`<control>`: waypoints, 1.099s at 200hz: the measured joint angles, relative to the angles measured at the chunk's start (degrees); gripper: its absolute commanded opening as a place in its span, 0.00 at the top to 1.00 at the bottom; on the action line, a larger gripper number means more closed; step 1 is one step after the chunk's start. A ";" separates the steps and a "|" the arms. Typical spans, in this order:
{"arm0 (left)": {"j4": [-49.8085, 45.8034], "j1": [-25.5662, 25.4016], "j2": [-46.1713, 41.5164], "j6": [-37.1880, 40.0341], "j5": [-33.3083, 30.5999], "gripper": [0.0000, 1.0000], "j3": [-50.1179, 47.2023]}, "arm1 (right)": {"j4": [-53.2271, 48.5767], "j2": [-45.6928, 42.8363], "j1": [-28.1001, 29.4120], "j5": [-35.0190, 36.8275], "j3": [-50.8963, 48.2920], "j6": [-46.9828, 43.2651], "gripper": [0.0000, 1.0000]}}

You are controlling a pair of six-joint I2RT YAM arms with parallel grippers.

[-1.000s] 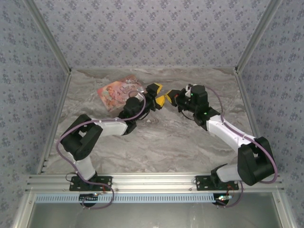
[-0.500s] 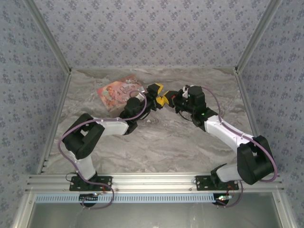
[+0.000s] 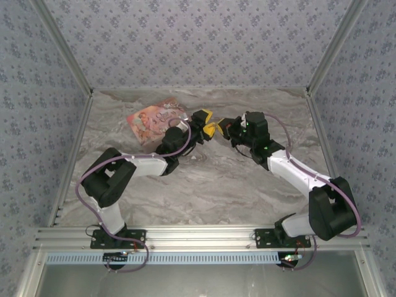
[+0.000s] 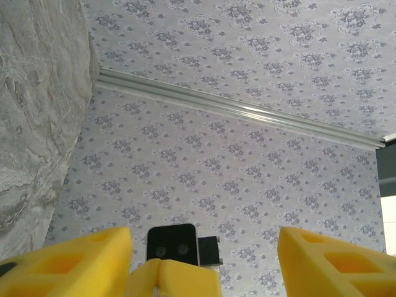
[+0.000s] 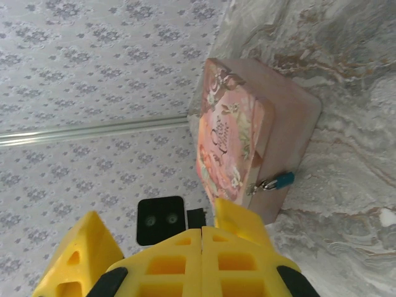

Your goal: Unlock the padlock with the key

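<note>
Enclosure: grey flowered walls, marble-look table (image 3: 204,185).

Padlock (image 5: 282,180): blue body, thin silvery shackle (image 5: 264,184). It hangs from the clasp on the side edge of the pink box (image 5: 232,139). The box lies flat on the table, toward the back left. Locked or open: too small to tell.

Handling, my estimate:
- The padlock is tiny, light, hard metal.
- It hangs loose from the clasp, so I expect it to swing or twist away at a touch.
- The best hold looks to be across the flat faces of the blue body. That leaves the keyhole end free and the shackle untouched.
- The body looks smooth, so a shallow pinch may slip.

Key, judged: a thin stiff sliver, easy to drop or to let turn in the grip.

Right tool (image 5: 202,247): pads pressed together, seam closed. Whether the key sits between them is hidden from me. The tool hangs above the table just right of the box, with the padlock near and ahead of it.

Left tool (image 3: 207,122): spread wide, holding nothing. It faces my right tool tip to tip, and in the left wrist view the right tool's closed tips point into its gap. Touching or apart: cannot tell.
</note>
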 measured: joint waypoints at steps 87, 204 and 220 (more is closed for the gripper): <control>-0.26 0.00 0.00 0.00 -0.15 0.52 0.04 | -2.58 -0.44 -0.37 0.61 -0.02 -0.81 1.00; -3.67 0.00 0.00 0.04 0.35 0.51 0.04 | -2.91 -0.44 -0.57 0.61 -0.02 -0.81 1.00; -4.35 0.00 0.00 0.07 0.55 0.55 0.04 | -2.93 -0.44 -0.57 0.61 -0.02 -0.83 1.00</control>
